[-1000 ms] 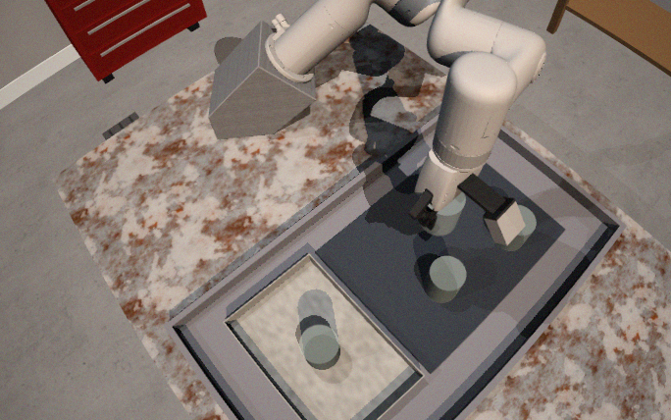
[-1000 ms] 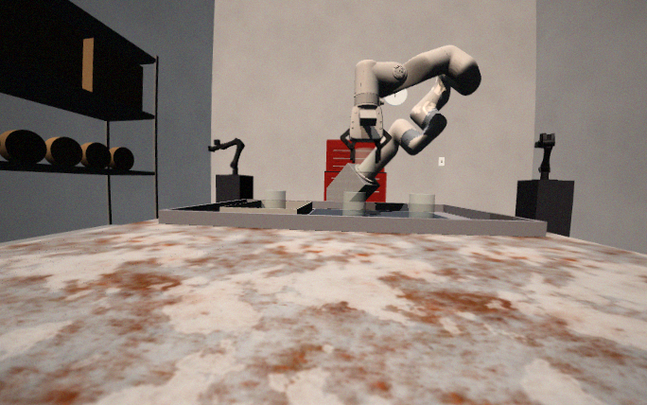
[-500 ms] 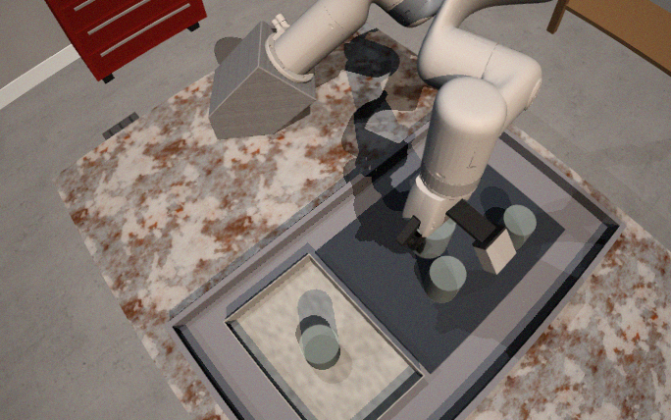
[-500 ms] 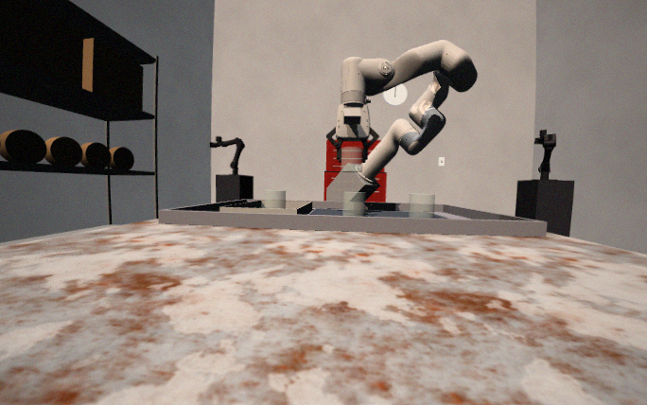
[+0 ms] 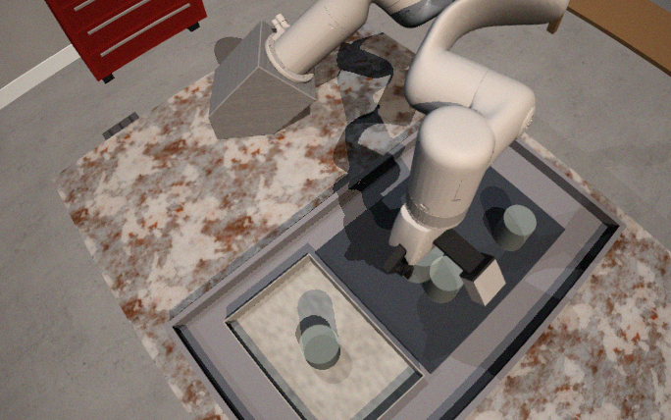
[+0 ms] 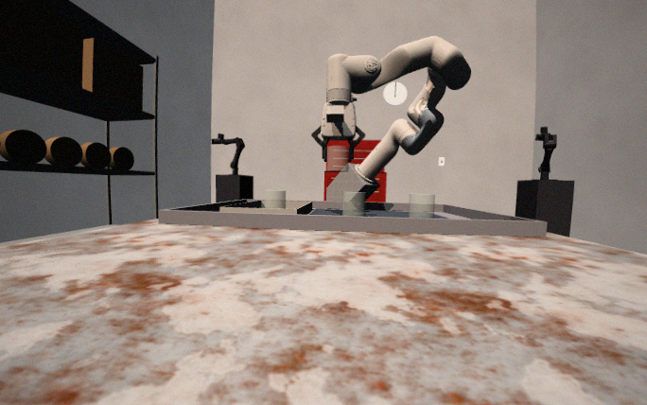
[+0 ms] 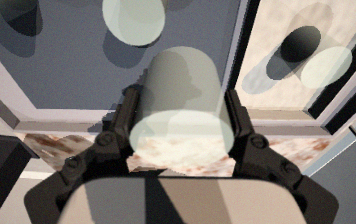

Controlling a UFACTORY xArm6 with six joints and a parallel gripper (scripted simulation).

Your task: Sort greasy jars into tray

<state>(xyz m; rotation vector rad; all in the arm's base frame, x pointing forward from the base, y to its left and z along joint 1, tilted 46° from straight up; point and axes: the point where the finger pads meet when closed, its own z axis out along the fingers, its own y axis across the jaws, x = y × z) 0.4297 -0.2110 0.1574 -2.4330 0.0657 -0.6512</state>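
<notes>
hand: jar gripped | raised, seemingly above mat

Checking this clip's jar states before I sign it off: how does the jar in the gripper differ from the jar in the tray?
The held jar is clamped between the gripper's fingers; the tray jar is untouched by them. The held jar hangs raised in the air, while the tray jar stands inside the tray. Both are pale, see-through glass.
</notes>
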